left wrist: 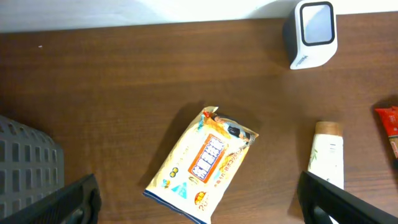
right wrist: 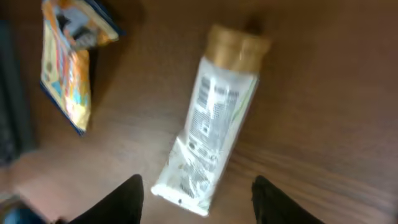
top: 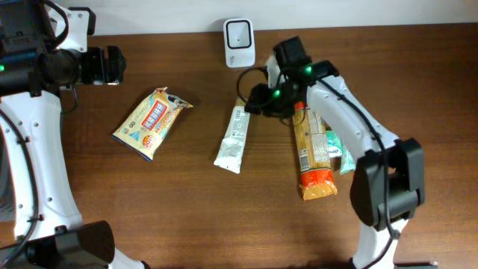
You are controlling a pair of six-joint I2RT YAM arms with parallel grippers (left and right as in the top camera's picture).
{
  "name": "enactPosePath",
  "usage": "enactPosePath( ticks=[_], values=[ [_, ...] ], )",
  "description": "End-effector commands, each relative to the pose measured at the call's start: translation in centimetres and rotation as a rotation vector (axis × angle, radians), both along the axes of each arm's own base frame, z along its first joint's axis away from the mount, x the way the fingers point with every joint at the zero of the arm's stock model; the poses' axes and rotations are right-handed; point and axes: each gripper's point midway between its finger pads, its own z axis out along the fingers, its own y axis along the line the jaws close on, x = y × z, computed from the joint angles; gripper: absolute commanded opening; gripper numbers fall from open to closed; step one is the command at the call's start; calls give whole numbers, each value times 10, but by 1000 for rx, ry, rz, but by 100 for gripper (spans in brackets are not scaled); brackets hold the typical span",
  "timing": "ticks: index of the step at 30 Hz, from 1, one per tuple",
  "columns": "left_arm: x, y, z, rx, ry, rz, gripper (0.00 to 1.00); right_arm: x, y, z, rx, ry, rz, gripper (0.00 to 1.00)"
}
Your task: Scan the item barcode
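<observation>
A white tube with a gold cap lies flat on the brown table, printed side up. My right gripper hovers over the tube; in the right wrist view the right gripper is open, its dark fingers apart on either side of the tube's flat end, not touching it. The white barcode scanner stands at the table's back edge, just behind this gripper. My left gripper is wide open and empty at the far left, above a yellow packet.
The yellow packet lies left of the tube. A long orange packet and a teal item lie under the right arm. The left wrist view shows the scanner, the tube and a grey grid surface.
</observation>
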Motion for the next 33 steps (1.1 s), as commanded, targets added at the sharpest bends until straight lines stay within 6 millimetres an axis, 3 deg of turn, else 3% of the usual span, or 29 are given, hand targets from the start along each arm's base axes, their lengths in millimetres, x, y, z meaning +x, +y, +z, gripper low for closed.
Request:
enactPosePath(
  ticks=[1,4,8,10,12,14,16,19,20,23,29,33],
  values=[
    [0,0,5,7,-16,-13,99,-30,24,-54,138,133,100,55],
    [0,0,5,8,-16,-14,99,-38,23,-98,171,145,29,45],
    [0,0,5,7,-16,-13,99,-46,36,-124,211,121,-21,38],
    [0,0,5,7,-16,-14,99,-48,41,-131,189,120,-25,8],
    [0,0,5,8,-16,-14,99,-39,39,-123,200,96,-35,4],
    [0,0,5,7,-16,-13,99,-28,36,-96,201,18,5,4],
    [0,0,5,8,-16,-14,99,-23,23,-50,-3,-45,104,4],
    [0,0,5,8,-16,-14,99,-24,3,-20,-259,-94,203,4],
    [0,0,5,8,-16,-14,99,-27,8,-13,-273,-127,289,4],
    [0,0,5,8,-16,-14,99,-52,23,-26,-271,-171,598,4],
    [0,0,5,8,-16,-14,99,-52,25,-40,-278,-197,701,4],
    [0,0,5,8,-16,-14,99,-61,31,-72,-276,-130,746,4]
  ],
)
